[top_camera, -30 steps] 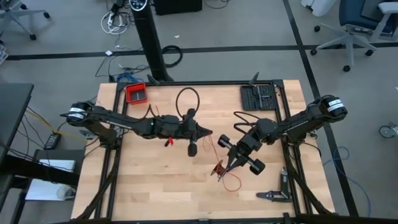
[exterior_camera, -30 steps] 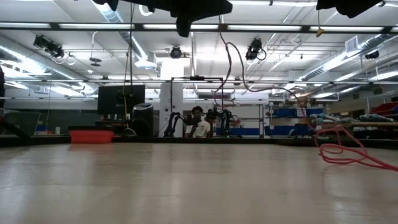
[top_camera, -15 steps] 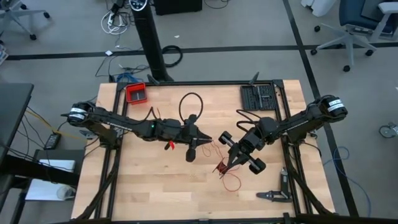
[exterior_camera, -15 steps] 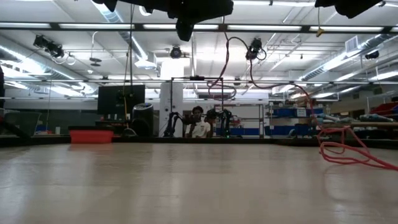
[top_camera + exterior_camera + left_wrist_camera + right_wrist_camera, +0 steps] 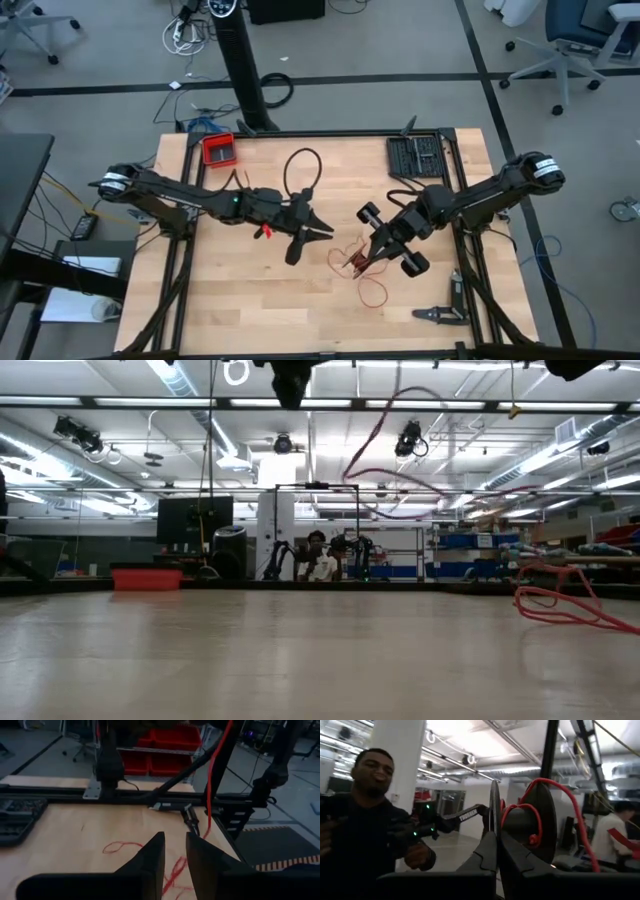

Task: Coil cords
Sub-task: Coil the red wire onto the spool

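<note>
The red tray [image 5: 218, 149] sits at the table's far left corner, and what lies inside it is too small to make out from above; in the low view it shows only as a flat red band [image 5: 147, 578], contents hidden. A dark compartmented organizer tray [image 5: 416, 157] lies at the far right side, its slots too fine to read. Mid-table, the left gripper [image 5: 318, 228] hangs above the wood with its fingers a little apart and nothing between them, as its own wrist camera shows [image 5: 175, 855]. The right gripper [image 5: 362, 262] points at the red cord [image 5: 358, 268], jaws pressed together, and in the right wrist view red wire wraps around the dark parts just past the fingertips [image 5: 496, 840]; whether the tips actually pinch the cord cannot be told. Loose red loops lie on the board just beside that gripper, toward the near edge. The left wrist view picks up those loops on the wood [image 5: 172, 870], while the low view shows a strand looping up off the table into the air [image 5: 400, 470]. A black cable loop [image 5: 303, 165] rests behind the left gripper. The right wrist camera catches a person [image 5: 365, 820] in the room, unseen from overhead.
</note>
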